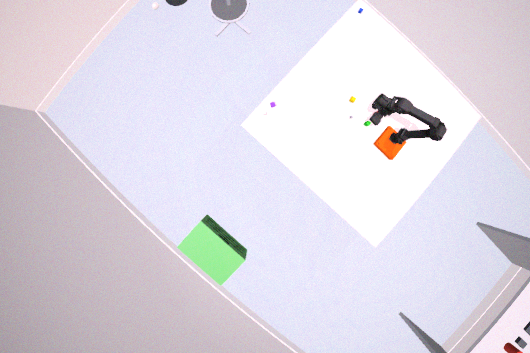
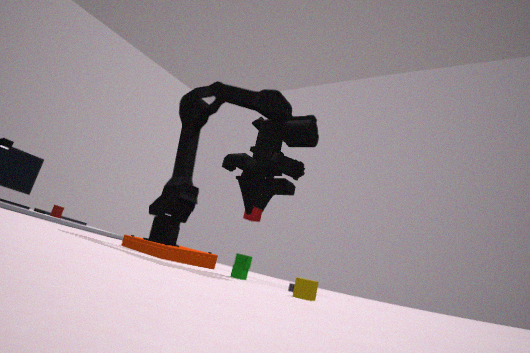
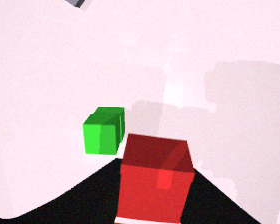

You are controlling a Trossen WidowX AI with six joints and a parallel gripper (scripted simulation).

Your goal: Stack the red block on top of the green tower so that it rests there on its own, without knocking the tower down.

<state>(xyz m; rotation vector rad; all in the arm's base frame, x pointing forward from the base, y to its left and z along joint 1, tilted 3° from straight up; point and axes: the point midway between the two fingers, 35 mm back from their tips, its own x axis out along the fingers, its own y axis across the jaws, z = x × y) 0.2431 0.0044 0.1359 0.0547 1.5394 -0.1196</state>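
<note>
My gripper (image 2: 253, 212) (image 3: 153, 172) is shut on the red block (image 2: 253, 214) (image 3: 153, 192). The block hangs in the air, well above the height of the green tower (image 1: 367, 123) (image 2: 241, 266) (image 3: 102, 137). The tower stands upright on the white surface and looks like two small green blocks, one on the other, slightly offset. In the wrist view it lies to the left of the red block and beyond it. In the top view the arm hides the red block.
A yellow block (image 1: 352, 99) (image 2: 305, 289) stands near the tower, with a small grey piece (image 1: 351, 117) (image 2: 291, 287) (image 3: 77, 2) close by. The orange base (image 1: 388, 145) (image 2: 170, 252) carries the arm. A purple block (image 1: 273, 104) and a blue block (image 1: 360, 10) lie farther off.
</note>
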